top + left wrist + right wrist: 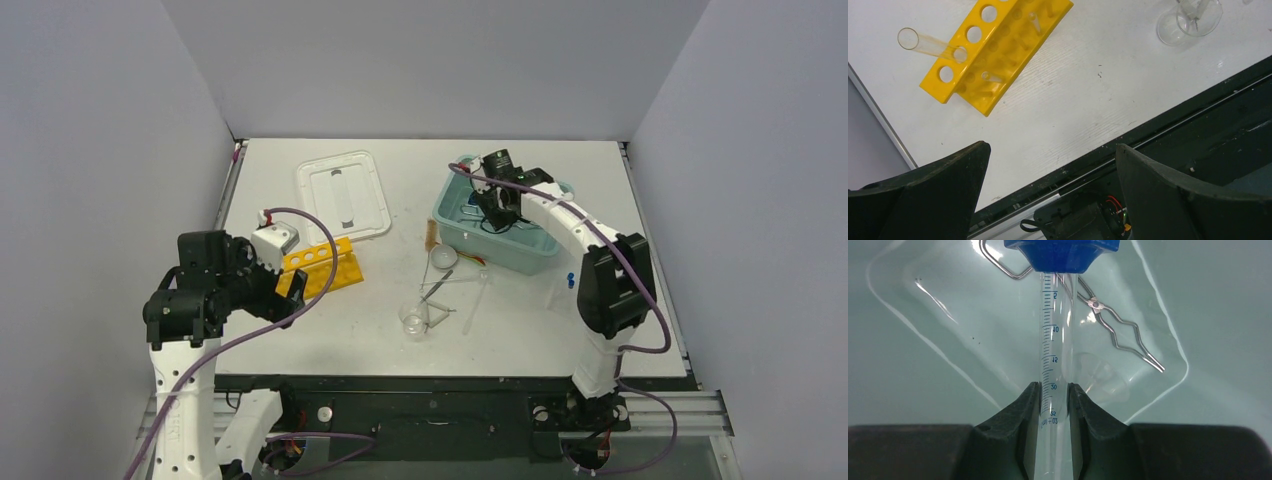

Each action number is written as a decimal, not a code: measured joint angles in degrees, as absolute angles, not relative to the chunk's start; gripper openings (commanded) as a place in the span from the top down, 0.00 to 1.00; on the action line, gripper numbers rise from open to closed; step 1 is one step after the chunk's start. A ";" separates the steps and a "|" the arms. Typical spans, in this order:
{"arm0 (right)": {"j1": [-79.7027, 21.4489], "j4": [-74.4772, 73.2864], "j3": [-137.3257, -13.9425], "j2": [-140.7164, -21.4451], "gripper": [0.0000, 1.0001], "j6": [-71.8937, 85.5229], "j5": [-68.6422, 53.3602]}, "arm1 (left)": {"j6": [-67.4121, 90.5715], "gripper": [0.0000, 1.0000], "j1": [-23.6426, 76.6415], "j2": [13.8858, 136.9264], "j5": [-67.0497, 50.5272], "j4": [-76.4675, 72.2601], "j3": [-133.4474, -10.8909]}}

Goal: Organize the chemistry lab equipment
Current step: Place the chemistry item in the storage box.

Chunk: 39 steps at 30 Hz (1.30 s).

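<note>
My right gripper (1054, 390) is shut on a clear graduated tube (1054, 340) with a blue hexagonal foot (1062, 252), held down inside the teal tub (923, 365). Metal loop-handled tongs (1118, 330) lie on the tub floor beside it. In the top view the right gripper (497, 205) hangs over the tub (500, 255). My left gripper (1053, 155) stands open and empty above the table's near edge, close to the yellow holed rack (998, 55), which has a glass tube (928, 44) poking from one hole. The left gripper (285, 285) is just left of the rack (322, 265).
A white lid (343, 195) lies behind the rack. Mid-table are a round dish (444, 257), a wire triangle (440, 300), a beaker (414, 320), a loose glass tube (478, 300) and a tan brush (432, 235). A blue-capped vial (570, 281) sits by the right arm.
</note>
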<state>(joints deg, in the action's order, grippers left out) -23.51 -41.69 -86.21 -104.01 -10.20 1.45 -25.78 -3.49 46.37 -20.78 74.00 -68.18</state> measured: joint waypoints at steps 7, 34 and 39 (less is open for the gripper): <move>-26.79 -43.44 -89.34 -111.13 0.94 -17.08 6.70 | -26.00 0.03 -3.49 46.65 -20.75 74.00 -68.18; -25.78 -34.30 -90.11 -108.49 0.53 -12.75 16.05 | -26.15 0.03 -3.49 48.49 -20.78 73.95 -68.20; -25.52 -32.77 -91.31 -104.64 0.52 -9.89 15.62 | -26.15 0.03 -3.49 48.27 -20.78 73.95 -68.20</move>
<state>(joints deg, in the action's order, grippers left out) -25.52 -32.77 -91.31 -104.64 -9.89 15.62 -26.15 -3.49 48.27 -20.78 73.95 -68.20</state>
